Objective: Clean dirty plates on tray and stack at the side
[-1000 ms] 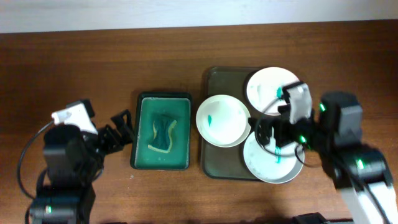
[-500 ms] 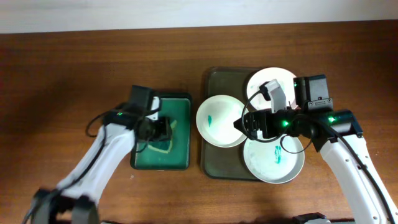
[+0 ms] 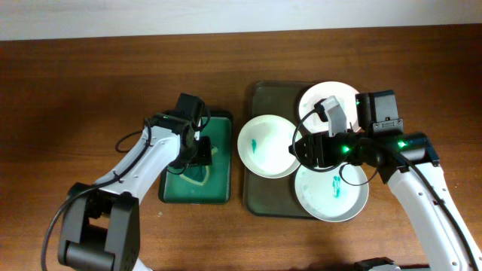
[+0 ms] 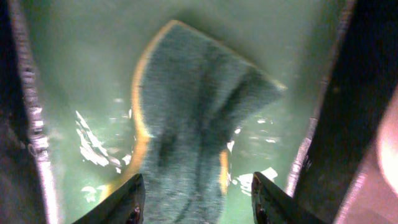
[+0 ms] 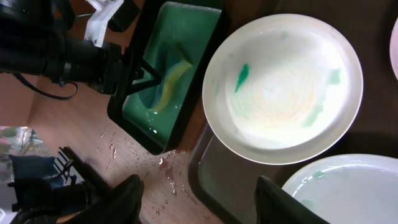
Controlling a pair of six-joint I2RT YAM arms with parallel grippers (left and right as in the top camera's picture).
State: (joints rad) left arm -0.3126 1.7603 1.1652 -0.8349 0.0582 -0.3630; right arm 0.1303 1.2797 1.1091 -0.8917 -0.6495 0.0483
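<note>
Three white plates lie on the dark tray (image 3: 263, 200): one at the left (image 3: 263, 147) with a teal smear, one at the back right (image 3: 322, 99), and one at the front right (image 3: 332, 197) with teal smears. My right gripper (image 3: 297, 150) is open and empty above the left plate's right edge. In the right wrist view the left plate (image 5: 283, 87) lies ahead of the open fingers (image 5: 205, 202). My left gripper (image 3: 202, 155) is open, low in the green tray, its fingers (image 4: 196, 202) on either side of the sponge (image 4: 186, 112).
The bright green tray (image 3: 172, 188) holds shallow water and the green-and-yellow sponge (image 3: 197, 172), left of the dark tray. Water drops lie on the wooden table (image 5: 180, 180) between the two trays. The table's far edge meets a pale wall.
My left arm swung from the table's left side into the green tray and now sits over the sponge. My right arm reached left over the left plate, then held still.
</note>
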